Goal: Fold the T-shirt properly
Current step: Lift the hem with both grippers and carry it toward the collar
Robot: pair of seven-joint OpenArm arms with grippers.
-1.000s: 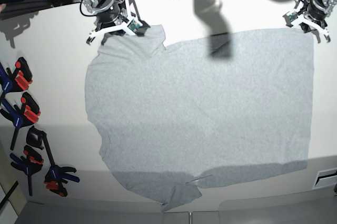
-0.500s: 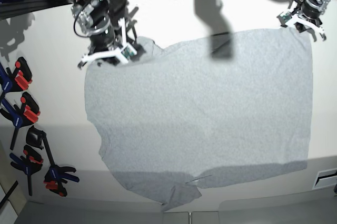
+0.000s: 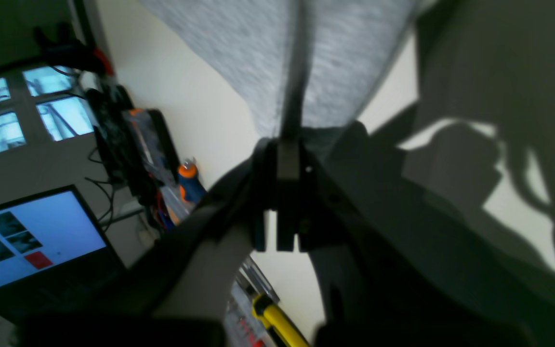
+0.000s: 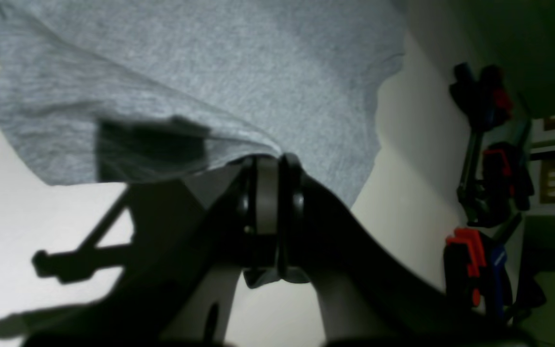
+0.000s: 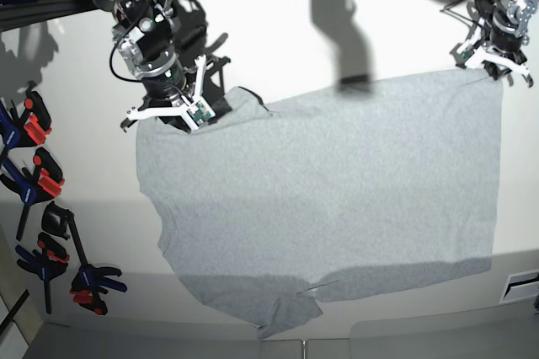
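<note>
Pinching the large light heather-grey cotton T-shirt spread on the white table, the right gripper clamps its upper-left corner, the left gripper its upper-right. This looks like the first fold's start. Next, both corners likely need carrying together toward the frame's lower edge.

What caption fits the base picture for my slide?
Two robot grippers pinch the far edge of a large light-grey cotton T-shirt on a white table.

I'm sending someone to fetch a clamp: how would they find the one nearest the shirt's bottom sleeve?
Start at the grey T-shirt spread across the white table, then look to the table's left edge in the base view, where bar clamps lie in a row. Follow that row to its lowest end: the clamp there lies closest to the shirt's lower sleeve, its red-and-blue jaws pointing right.
</note>
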